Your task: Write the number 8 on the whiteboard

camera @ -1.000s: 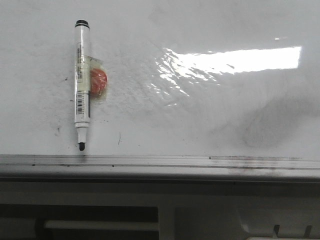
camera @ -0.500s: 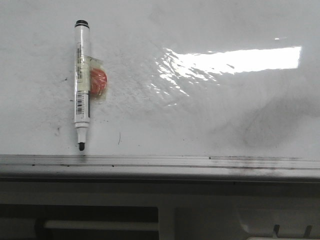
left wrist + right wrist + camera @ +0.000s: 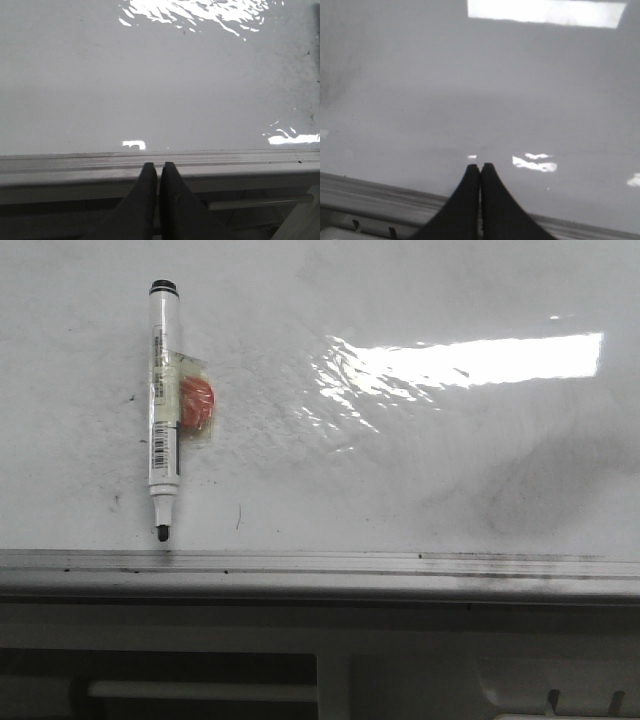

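Note:
The whiteboard (image 3: 400,480) fills the front view, glossy white with grey smudges. No number 8 shows on it. A white marker (image 3: 164,400) with a black tip lies on the board at the left, tip toward the near rail, with an orange-red piece (image 3: 197,405) taped to its side. Neither gripper shows in the front view. My left gripper (image 3: 157,167) is shut and empty over the board's near rail (image 3: 75,165). My right gripper (image 3: 480,169) is shut and empty just over the board's near edge.
A grey metal rail (image 3: 320,565) runs along the board's near edge. A bright glare patch (image 3: 470,360) sits at the upper right. A dark grey smudge (image 3: 540,490) lies at the right. Small black specks dot the board near the marker.

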`<state>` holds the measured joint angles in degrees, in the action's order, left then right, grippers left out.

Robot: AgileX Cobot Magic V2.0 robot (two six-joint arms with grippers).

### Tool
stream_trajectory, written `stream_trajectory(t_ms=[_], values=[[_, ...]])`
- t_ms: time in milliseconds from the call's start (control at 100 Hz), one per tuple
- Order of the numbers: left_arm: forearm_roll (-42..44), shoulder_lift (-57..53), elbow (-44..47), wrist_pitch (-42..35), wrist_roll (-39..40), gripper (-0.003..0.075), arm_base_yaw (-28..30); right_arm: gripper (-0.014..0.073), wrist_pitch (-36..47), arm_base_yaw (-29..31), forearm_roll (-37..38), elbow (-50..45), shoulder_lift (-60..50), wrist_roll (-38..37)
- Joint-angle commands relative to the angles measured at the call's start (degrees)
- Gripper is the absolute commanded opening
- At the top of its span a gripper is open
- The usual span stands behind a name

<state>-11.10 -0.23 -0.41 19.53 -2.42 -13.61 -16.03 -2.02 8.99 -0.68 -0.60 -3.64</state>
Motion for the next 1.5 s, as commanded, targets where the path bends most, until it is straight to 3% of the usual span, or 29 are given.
stream_trajectory(t_ms=[0,70,130,210,360,410,490,600,740,820,890,1000,1110,1260,1490], values=[[0.35,-1.58,2.31,-4.7,0.44,-0.002,0.05,-0.0064,9.94,0.01,0.64,-0.64,-1.21,0.12],[-2.45,-1.58,2.31,-7.0,0.55,-0.002,0.05,-0.0064,16.36,0.01,-4.55,-0.64,-1.21,0.12],[-11.09,-1.58,2.31,-9.36,0.55,-0.002,0.05,-0.0064,20.51,0.01,-7.79,-0.64,-1.21,0.12],[-23.9,-1.58,2.31,-11.02,0.55,-0.002,0.05,-0.0064,21.29,0.01,-8.99,-0.64,-1.21,0.12],[-45.29,-1.58,2.31,-15.33,0.55,-0.002,0.05,-0.0064,22.21,0.01,-20.27,-0.34,-1.21,0.12],[-48.97,-1.58,2.03,-15.33,0.55,-0.002,0.05,-0.0063,21.82,0.01,-21.89,0.95,-1.21,0.12],[-47.23,-1.58,-0.03,-12.03,-1.14,-0.002,0.05,-0.0063,18.91,0.01,-21.73,5.34,-1.06,0.12],[-40.0,0.39,-5.35,-6.15,-4.2,-0.002,0.05,-0.0063,7.29,0.01,-18.08,13.48,1.6,0.26],[-26.6,10.65,-15.43,1.24,-4.2,-0.0017,0.05,-0.0062,-8.42,0.01,-10.86,24.77,8.99,0.37],[-23.75,18.86,-20.99,3.79,-5.07,0.0047,0.05,-0.0042,-13.48,0.01,-10.74,29.44,13.1,0.37],[-23.97,25.07,-24.85,6.21,-8.12,0.015,0.05,0.0036,-16.99,0.01,-10.85,33.0,16.18,0.46],[-26.19,33.85,-30.19,8.1,-13.11,0.0324,-1.58,0.0262,-21.67,0.01,-10.85,36.96,19.66,0.46],[-31.83,40.42,-32.27,7.75,-19.69,0.0346,-6.73,0.0435,-21.11,-1.46,-10.85,38.22,20.49,0.46],[-38.07,48.06,-32.38,3.73,-22.3,0.0346,-14.55,0.0437,-20.12,-4.44,-10.62,38.22,21.38,0.46],[-42.17,58.36,-32.38,-8.48,-22.3,0.0345,-28.03,0.0437,-18.88,-5.32,-10.17,38.22,23.18,0.46]])
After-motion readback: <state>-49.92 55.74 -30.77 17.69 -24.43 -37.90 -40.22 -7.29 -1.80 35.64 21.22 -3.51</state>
